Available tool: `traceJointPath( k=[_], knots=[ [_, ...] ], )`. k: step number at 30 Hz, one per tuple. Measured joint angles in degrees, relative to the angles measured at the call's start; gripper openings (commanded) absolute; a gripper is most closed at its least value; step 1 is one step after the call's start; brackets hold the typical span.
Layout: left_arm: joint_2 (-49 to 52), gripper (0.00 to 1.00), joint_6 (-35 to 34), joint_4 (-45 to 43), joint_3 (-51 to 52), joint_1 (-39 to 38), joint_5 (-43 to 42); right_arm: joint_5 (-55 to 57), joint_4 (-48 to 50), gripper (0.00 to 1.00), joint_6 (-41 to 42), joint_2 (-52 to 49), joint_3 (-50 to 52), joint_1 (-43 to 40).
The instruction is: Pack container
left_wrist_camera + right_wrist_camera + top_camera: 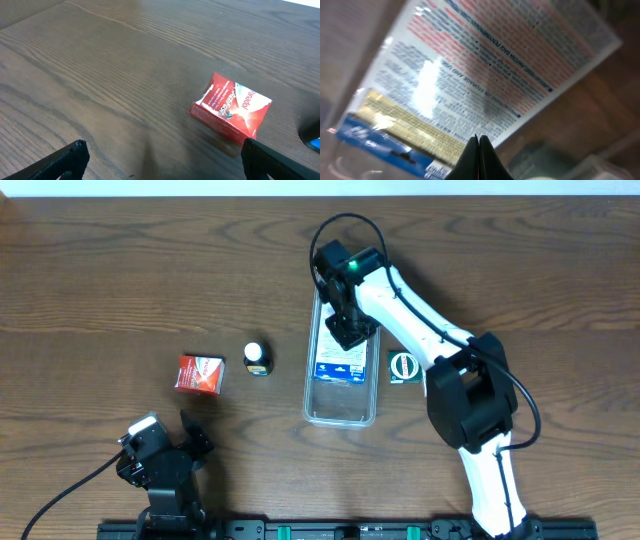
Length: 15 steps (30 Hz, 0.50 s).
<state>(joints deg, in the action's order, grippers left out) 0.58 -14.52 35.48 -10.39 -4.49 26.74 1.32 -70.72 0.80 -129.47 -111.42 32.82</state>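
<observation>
Container (340, 412): clear plastic tray, centre of the overhead frame, on the bench (120, 270).
Right claw (479, 144): over the tray's upper end, fingers pressed together, apparently holding nothing.
Left claw (165, 167): spread wide, empty.
Red box (200, 373), small bottle (257, 358): left of the tray.

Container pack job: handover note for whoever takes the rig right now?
Left gripper: open, empty, raised over the table, with the red box just ahead of it.
Right gripper: fingers shut together, down inside the container, above a printed blue-and-white pack.
Done: that pack lies in the container.
Left, probably: red box and white-capped bottle sit on the table left of the container, and the green-and-white packet right of it. All are outside.
</observation>
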Motion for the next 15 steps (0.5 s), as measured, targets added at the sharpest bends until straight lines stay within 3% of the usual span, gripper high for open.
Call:
traceJointPath(
  k=[15],
  knots=[
    [0.0, 0.98, 0.0, 0.0, 0.0, 0.0, 0.0, -9.2, -5.9, 0.02, -1.5, 2.8, 0.2, 8.5]
  ],
)
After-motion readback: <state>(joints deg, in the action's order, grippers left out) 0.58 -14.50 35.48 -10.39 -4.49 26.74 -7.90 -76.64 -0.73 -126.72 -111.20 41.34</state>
